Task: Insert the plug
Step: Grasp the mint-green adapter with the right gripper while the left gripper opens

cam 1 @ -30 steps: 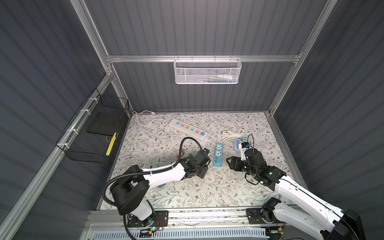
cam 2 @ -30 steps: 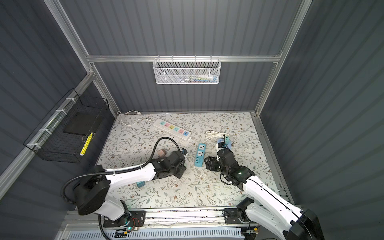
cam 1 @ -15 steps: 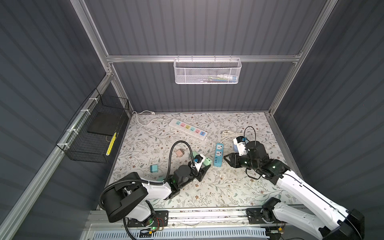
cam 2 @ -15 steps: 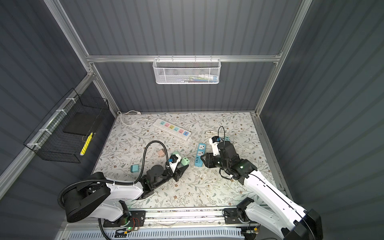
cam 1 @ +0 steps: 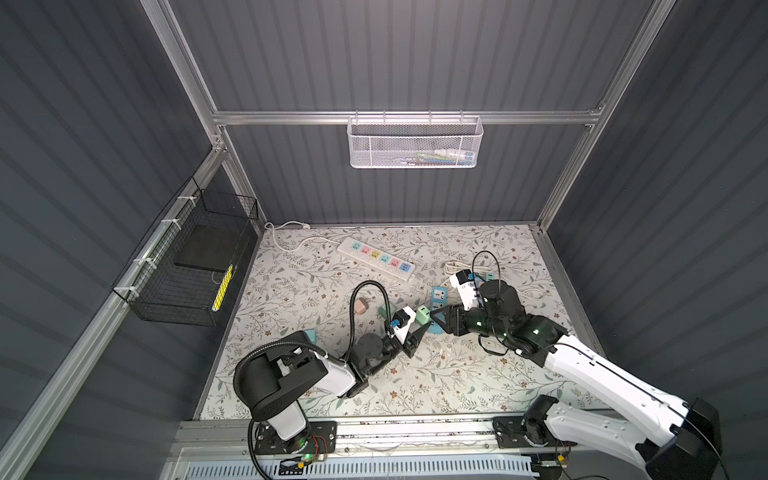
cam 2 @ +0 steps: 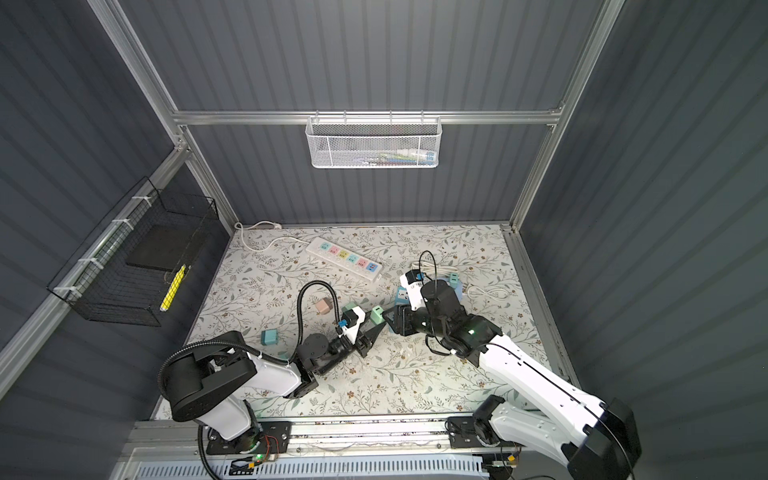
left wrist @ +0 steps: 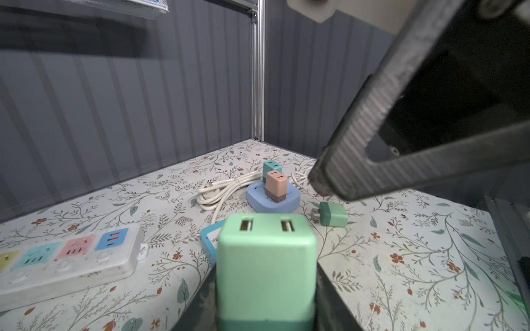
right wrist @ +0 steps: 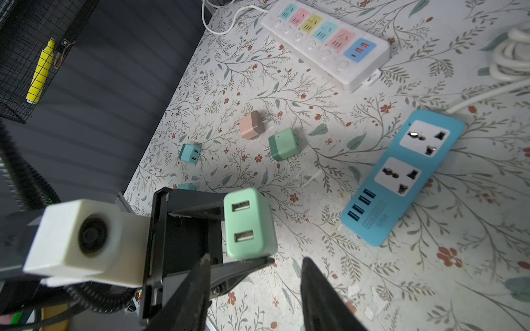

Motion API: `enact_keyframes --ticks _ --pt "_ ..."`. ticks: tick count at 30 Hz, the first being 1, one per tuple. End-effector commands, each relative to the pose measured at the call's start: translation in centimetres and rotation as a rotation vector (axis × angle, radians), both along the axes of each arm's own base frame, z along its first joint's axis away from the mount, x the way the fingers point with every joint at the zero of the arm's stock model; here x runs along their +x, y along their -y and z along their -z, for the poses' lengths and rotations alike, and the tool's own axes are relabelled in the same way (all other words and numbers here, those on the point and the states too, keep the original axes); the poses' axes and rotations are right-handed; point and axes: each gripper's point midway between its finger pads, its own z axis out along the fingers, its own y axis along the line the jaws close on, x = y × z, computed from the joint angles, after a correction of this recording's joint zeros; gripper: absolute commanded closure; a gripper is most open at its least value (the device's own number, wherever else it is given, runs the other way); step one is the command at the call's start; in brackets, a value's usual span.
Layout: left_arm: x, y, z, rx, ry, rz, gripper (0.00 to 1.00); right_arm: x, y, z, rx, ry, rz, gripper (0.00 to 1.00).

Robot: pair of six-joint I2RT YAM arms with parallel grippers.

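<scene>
The left fingers [right wrist: 200,212] are clamping the mint plug [right wrist: 248,223] by its sides. Its two USB slots are facing outward, toward the right fingers [right wrist: 318,292]. The prongs are hiding inside the grip, so I cannot tell which way they are pointing. The right fingers are standing partly apart with nothing between them, their tips close to the plug but not gripping it.

The pick-up is looking done and the insertion is not. The plug is hanging above the worktop [cam 1: 457,374], just off the end of the blue power strip [right wrist: 401,177] that carries its USB ports. Both of the strip's sockets are lying bare. What is left, as I am judging it, is a hand-over or a regrasp to free the prongs, then lining them up over a socket and pressing down.

The left arm [cam 1: 332,376] is stretching low and nearly level toward the blue power strip, wrist aiming at it. The right arm [cam 1: 602,374] is reaching in from beyond the strip with its elbow bent. Its wrist is hovering over the strip's near end and pointing back at the plug, so the two pairs of fingers are meeting almost tip to tip.
</scene>
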Motion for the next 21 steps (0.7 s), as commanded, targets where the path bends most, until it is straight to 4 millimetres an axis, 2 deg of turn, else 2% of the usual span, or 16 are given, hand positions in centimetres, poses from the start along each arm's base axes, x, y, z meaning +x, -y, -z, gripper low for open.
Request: enact_keyframes --ticks 1,4,7,16,21 --pt "0.3 -0.1 -3.3 -0.125 0.049 -0.021 0.89 0.8 -1.0 -0.9 -0.025 0.060 -0.002 0.48" --pt "0.4 0.1 -3.6 -0.141 0.039 -0.016 0.89 1.0 -1.6 -0.9 -0.033 0.079 -0.005 0.48" --pt "0.4 0.3 -3.6 -0.151 0.027 -0.009 0.89 1.6 -2.1 0.3 -0.059 0.061 0.000 0.51" --pt "0.2 0.3 -3.8 -0.165 0.007 0.001 0.89 2.3 -3.2 0.2 -0.063 0.083 -0.002 0.60" --pt "0.5 0.2 -3.8 -0.176 -0.006 -0.015 0.87 2.4 -3.5 0.1 -0.070 0.089 -0.007 0.73"
